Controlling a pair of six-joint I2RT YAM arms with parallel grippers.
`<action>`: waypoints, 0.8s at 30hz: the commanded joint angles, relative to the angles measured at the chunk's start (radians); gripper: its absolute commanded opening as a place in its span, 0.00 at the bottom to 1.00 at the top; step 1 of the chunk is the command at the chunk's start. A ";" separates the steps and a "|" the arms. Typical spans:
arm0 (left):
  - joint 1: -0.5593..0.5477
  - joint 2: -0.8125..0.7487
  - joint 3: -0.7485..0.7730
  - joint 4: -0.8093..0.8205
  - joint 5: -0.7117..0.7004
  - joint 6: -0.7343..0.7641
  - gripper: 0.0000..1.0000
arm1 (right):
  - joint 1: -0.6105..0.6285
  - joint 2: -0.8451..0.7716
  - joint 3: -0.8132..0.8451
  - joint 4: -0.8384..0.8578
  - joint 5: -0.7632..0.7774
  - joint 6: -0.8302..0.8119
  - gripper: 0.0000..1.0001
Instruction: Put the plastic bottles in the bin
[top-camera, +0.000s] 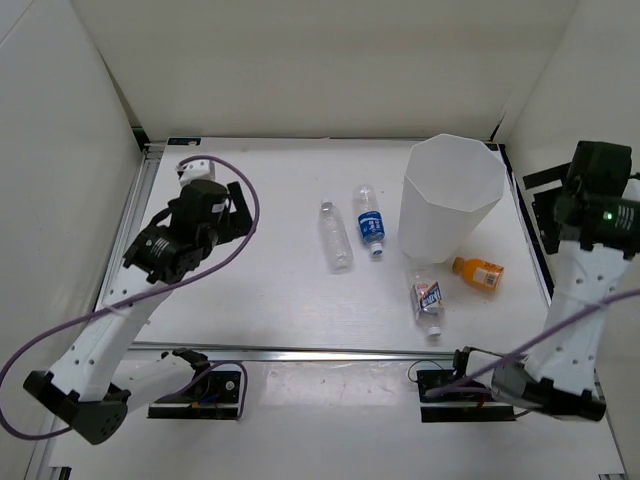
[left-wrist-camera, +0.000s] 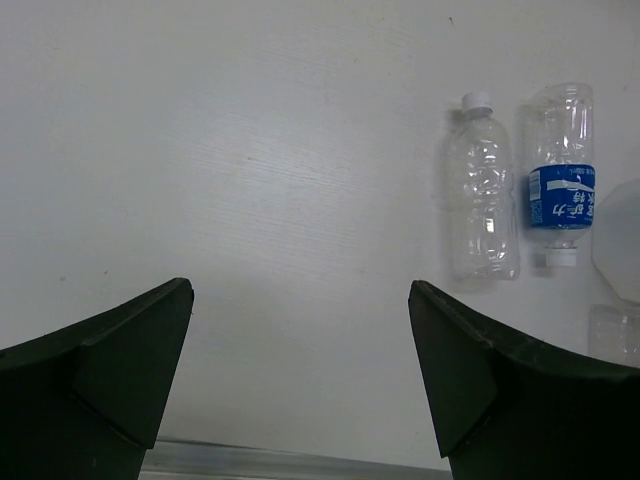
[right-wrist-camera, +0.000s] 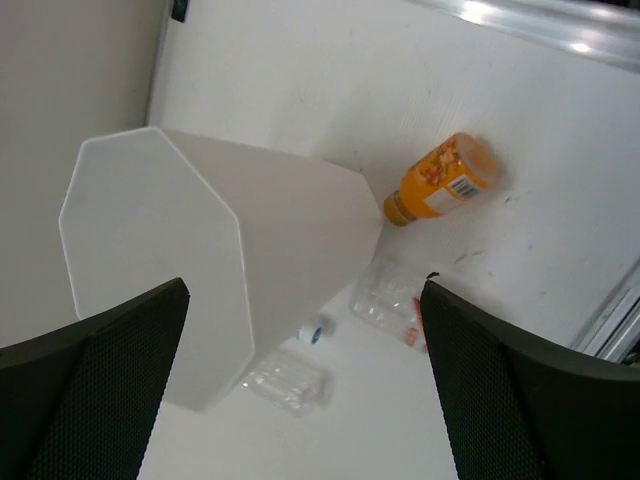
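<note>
Four bottles lie on the white table. The plain clear bottle (top-camera: 335, 236) and the blue-label bottle (top-camera: 370, 222) lie side by side left of the bin (top-camera: 450, 195). The red-white-blue label bottle (top-camera: 427, 300) and the orange bottle (top-camera: 478, 273) lie in front of it. My left gripper (top-camera: 240, 212) hovers open and empty at the far left; its view shows the clear bottle (left-wrist-camera: 482, 200) and blue-label bottle (left-wrist-camera: 562, 180) ahead to the right. My right gripper (top-camera: 543, 208) hovers open and empty right of the bin (right-wrist-camera: 180, 260) and the orange bottle (right-wrist-camera: 445, 178).
White walls enclose the table on the left, back and right. A metal rail (top-camera: 330, 352) runs along the table's near edge, with both arm bases in front of it. A purple cable (top-camera: 235, 250) loops beside the left arm.
</note>
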 joint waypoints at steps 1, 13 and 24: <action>0.016 -0.098 -0.068 -0.028 -0.005 -0.020 1.00 | -0.092 0.059 -0.015 -0.105 -0.055 0.167 1.00; 0.016 -0.063 -0.119 -0.009 0.023 0.000 1.00 | -0.272 0.005 -0.411 0.169 -0.242 0.259 1.00; 0.007 -0.021 -0.151 0.026 0.052 0.011 1.00 | -0.368 0.172 -0.676 0.395 -0.431 0.184 1.00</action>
